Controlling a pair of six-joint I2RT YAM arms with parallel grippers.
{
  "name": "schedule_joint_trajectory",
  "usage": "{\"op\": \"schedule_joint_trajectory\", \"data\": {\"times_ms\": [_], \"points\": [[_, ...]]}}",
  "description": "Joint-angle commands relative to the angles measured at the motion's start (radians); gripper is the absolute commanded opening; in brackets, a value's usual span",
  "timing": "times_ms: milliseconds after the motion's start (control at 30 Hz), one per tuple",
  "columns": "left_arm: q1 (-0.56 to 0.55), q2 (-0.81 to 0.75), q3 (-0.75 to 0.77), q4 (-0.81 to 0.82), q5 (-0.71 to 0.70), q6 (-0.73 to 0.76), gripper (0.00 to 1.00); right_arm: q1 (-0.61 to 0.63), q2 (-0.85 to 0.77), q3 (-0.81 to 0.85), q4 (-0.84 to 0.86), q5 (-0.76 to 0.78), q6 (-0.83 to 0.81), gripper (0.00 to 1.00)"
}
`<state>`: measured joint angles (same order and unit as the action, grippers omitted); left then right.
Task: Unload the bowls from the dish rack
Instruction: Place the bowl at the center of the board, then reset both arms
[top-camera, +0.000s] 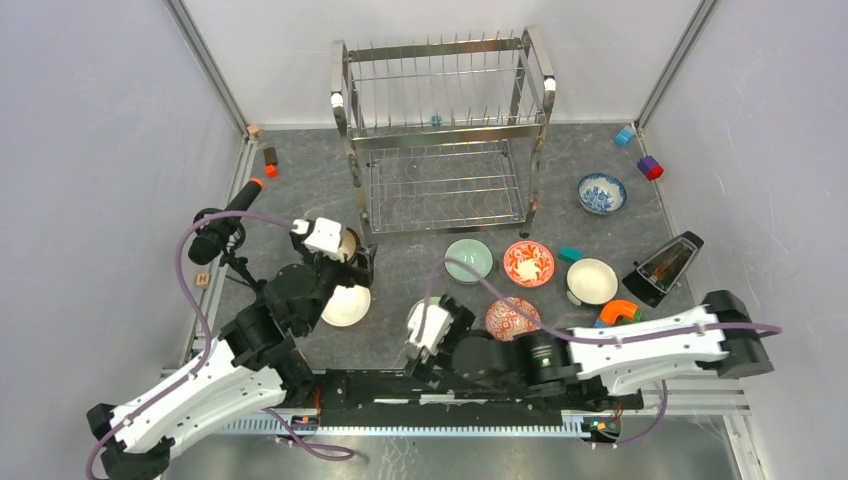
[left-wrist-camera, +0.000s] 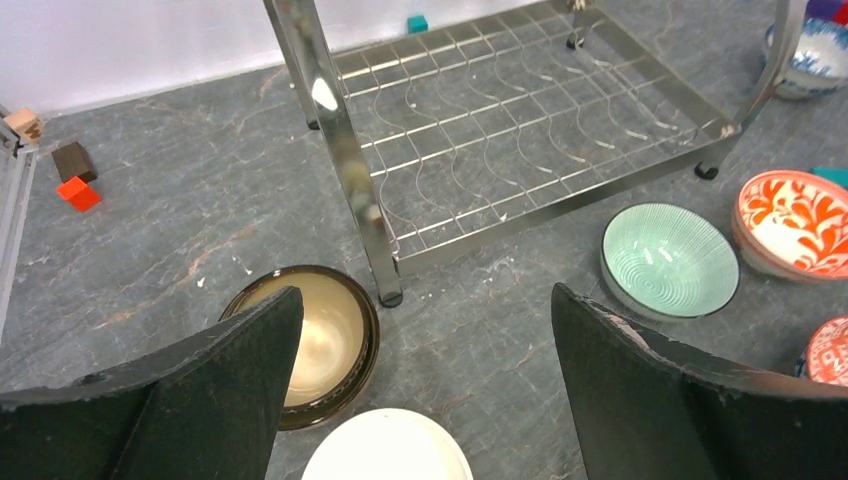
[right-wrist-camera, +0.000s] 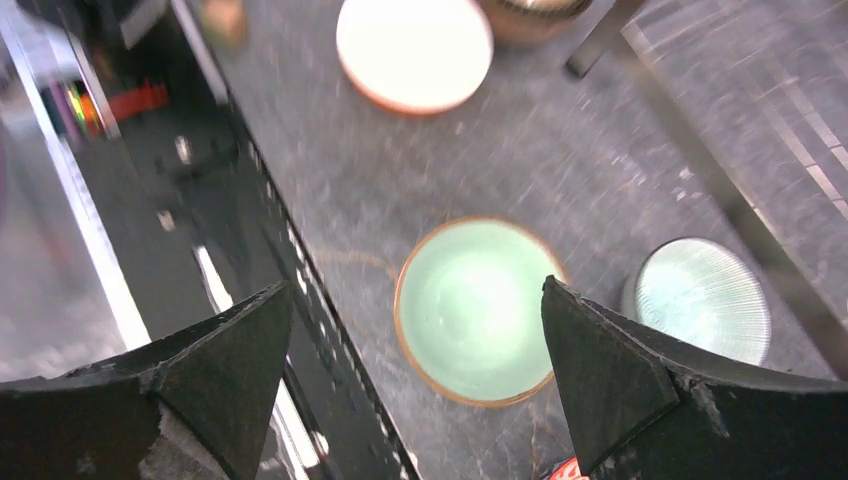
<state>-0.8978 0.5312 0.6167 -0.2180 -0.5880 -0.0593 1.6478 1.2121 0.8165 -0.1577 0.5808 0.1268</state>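
Apparently the loading is yet to begin. The two-tier shiny steel wire dish rack (top-camera: 440, 130), at the upper centre of the overhead view, shows only bare prongs and wavy shelf wires on both tiers. The round glazed ceramic bowls sit upright on the grey marbled desk (top-camera: 300, 190) below it. A dark brown bowl with a glossy cream inside (left-wrist-camera: 310, 340) lies just beside the rack's front-left foot, and a plain white bowl (top-camera: 347, 305) sits next to it. Toward the centre and right are a pale green ribbed bowl (top-camera: 468, 260), a red-orange patterned bowl (top-camera: 528, 263), a second red-orange bowl (top-camera: 508, 318), a cream-white bowl (top-camera: 592, 281) and a blue-and-white bowl (top-camera: 601, 193). A smooth pale green bowl (right-wrist-camera: 470, 310) lies beneath the right jaws. Both the left jaws and the right jaws stand spread wide, gripping nothing. I judge there are bowls left to lift.
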Motion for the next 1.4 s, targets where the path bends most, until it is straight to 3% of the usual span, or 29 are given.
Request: {"op": "schedule_joint_trajectory", "data": {"times_ms": [0, 133, 233, 333, 400, 500, 767, 867, 1133, 1367], "points": [[0.004, 0.039, 0.056, -0.015, 0.001, -0.043, 1.0, 0.005, -0.121, 0.104, -0.027, 0.167, 0.061, 0.98], [0.003, 0.072, 0.064, -0.007, -0.046, -0.131, 1.0, -0.062, -0.161, 0.154, -0.091, 0.338, 0.066, 0.98], [0.004, 0.145, 0.127, -0.078, -0.1, -0.275, 1.0, -0.252, -0.239, 0.13, -0.12, 0.25, 0.176, 0.98], [0.003, 0.231, 0.196, -0.175, -0.142, -0.413, 1.0, -0.376, -0.407, -0.013, -0.017, 0.251, 0.23, 0.98], [0.003, 0.264, 0.225, -0.214, -0.141, -0.481, 1.0, -0.395, -0.51, -0.105, 0.058, 0.284, 0.247, 0.98], [0.003, 0.26, 0.225, -0.224, -0.121, -0.563, 1.0, -0.408, -0.603, -0.168, 0.033, 0.351, 0.305, 0.98], [0.003, 0.181, 0.226, -0.248, -0.162, -0.766, 1.0, -0.421, -0.634, -0.146, -0.095, 0.414, 0.316, 0.98], [0.003, 0.184, 0.253, -0.261, -0.202, -0.735, 1.0, -0.434, -0.624, -0.131, -0.114, 0.46, 0.315, 0.98], [0.003, 0.221, 0.304, -0.246, -0.137, -0.382, 1.0, -0.648, -0.582, -0.155, -0.077, 0.394, 0.369, 0.98], [0.003, 0.12, 0.198, -0.159, -0.189, -0.154, 1.0, -1.002, -0.422, -0.184, 0.133, 0.088, 0.381, 0.98]]}}
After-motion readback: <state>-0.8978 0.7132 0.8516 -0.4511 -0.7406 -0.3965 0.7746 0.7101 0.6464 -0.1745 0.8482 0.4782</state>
